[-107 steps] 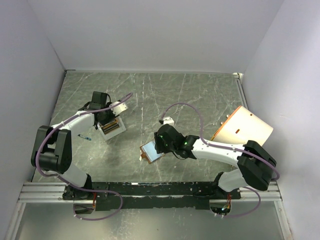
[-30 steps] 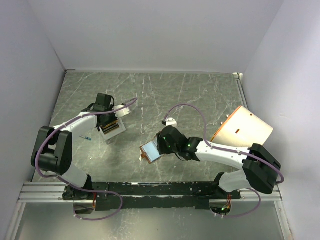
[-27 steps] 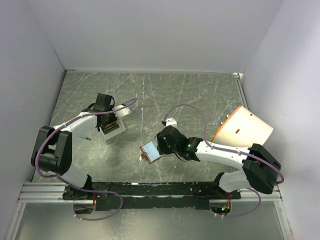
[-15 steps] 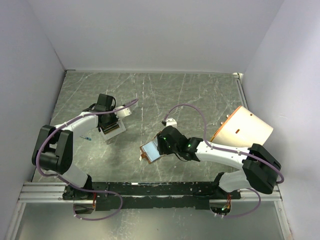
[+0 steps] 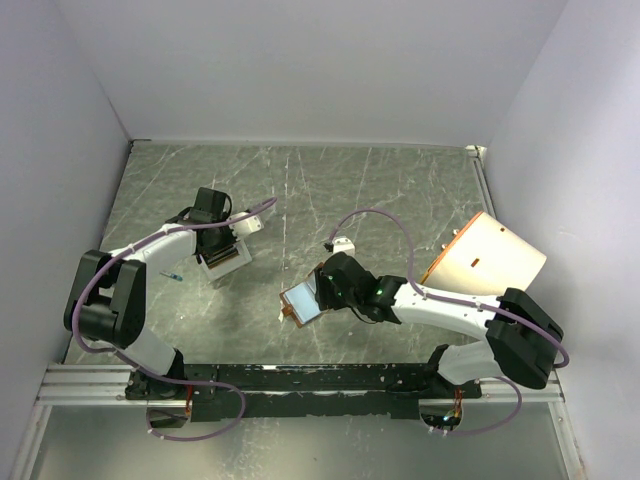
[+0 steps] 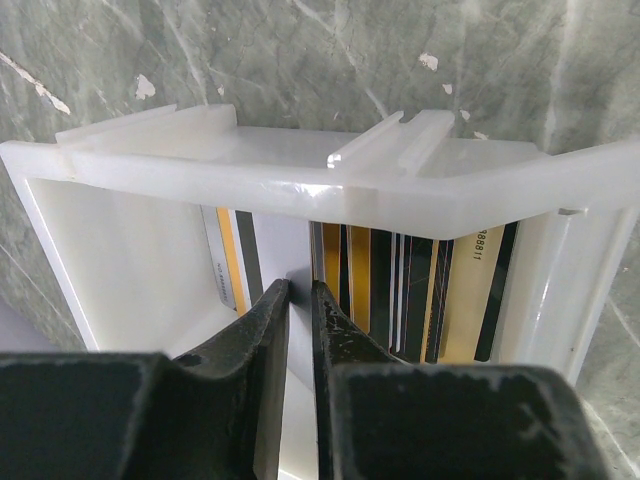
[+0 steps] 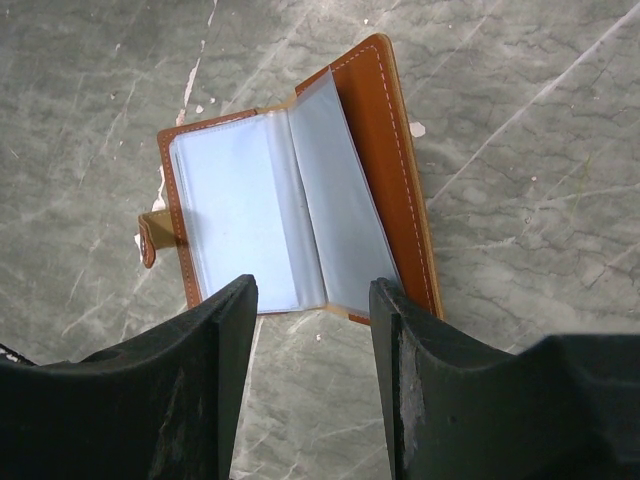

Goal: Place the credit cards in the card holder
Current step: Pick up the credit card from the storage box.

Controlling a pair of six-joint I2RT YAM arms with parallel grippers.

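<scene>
left gripper [image 6: 300, 300]: jaws near-closed, hold unclear | advise: pinch one of credit cards [image 6: 400, 290] | right gripper [image 7: 313, 300]: spread over card holder [image 7: 270, 210]

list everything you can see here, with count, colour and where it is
white rectangular plastic tray: one, white, left half of the table, under the left gripper
thin credit cards: several, exact count unclear, gold-yellow and dark, inside the tray
brown leather card holder: one, orange-brown with a pale blue-grey inside, lying open near the table's centre
large cream box with orange rim: one, at the table's right side
small blue item: one, on the table left of the tray, too small to identify
green marbled table: one, grey-green
left gripper: black, fingers almost together, reaching into the tray; unclear whether they pinch a card
right gripper: black, fingers apart, above the card holder
</scene>
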